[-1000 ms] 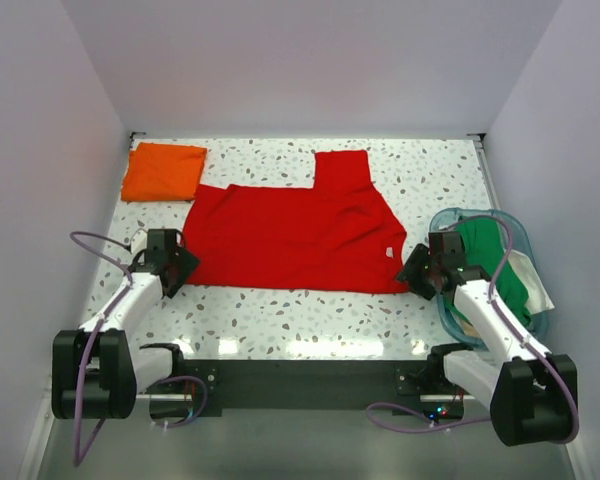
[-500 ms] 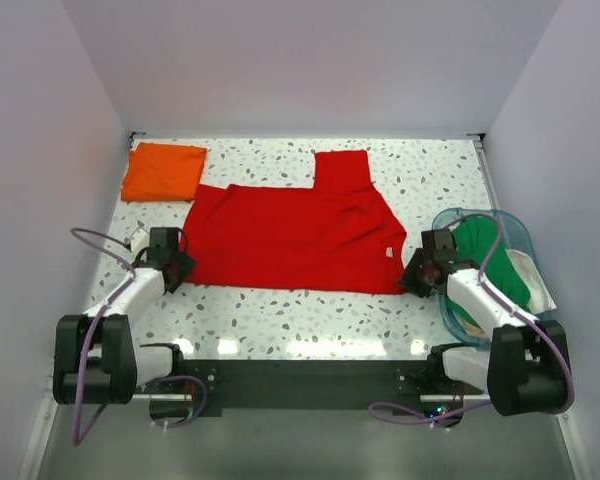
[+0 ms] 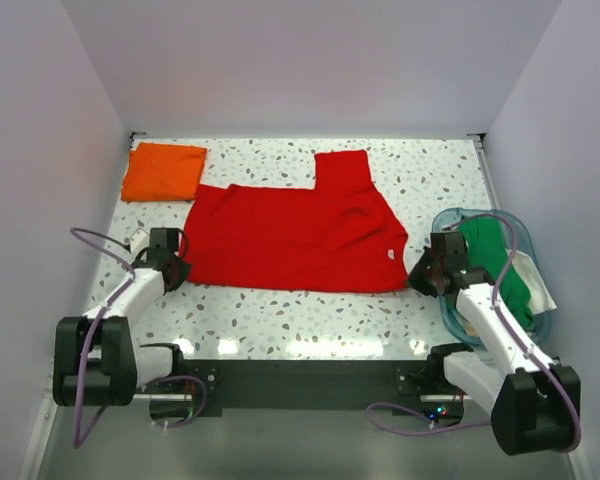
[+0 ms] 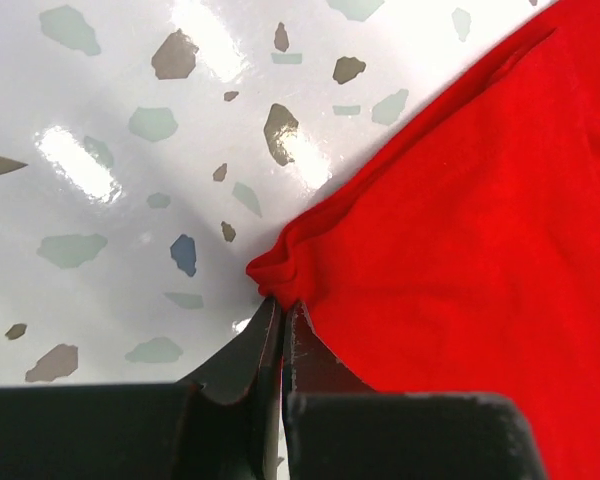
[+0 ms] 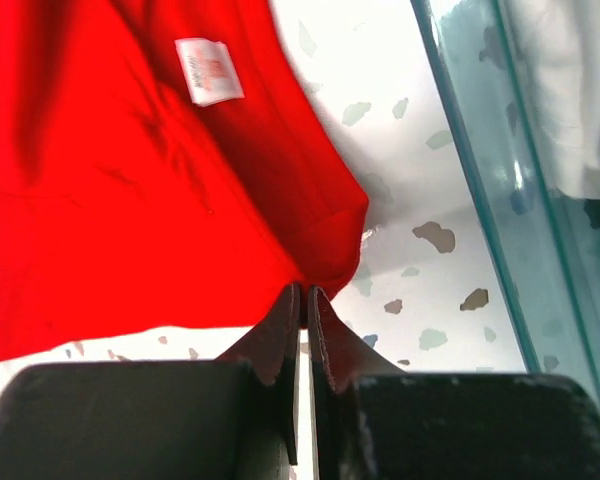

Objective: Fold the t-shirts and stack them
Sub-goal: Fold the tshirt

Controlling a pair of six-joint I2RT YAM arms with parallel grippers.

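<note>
Red cloth lies flat in the middle of the table [image 3: 280, 320]. It is the red t-shirt [image 3: 290, 235], spread out so you can fold it. Your left gripper [image 4: 280, 305] is pinched tight on its near left corner. Your right gripper [image 5: 303, 292] is pinched on the near right corner, so I think both can lift that edge together. From above you also see the folded orange t-shirt [image 3: 163, 170] far left and the green t-shirt [image 3: 483, 248] in the tub [image 3: 450, 215]. Only the wrist views show the bunched cloth in the closed jaws, and the white label [image 5: 210, 70] up close.
</note>
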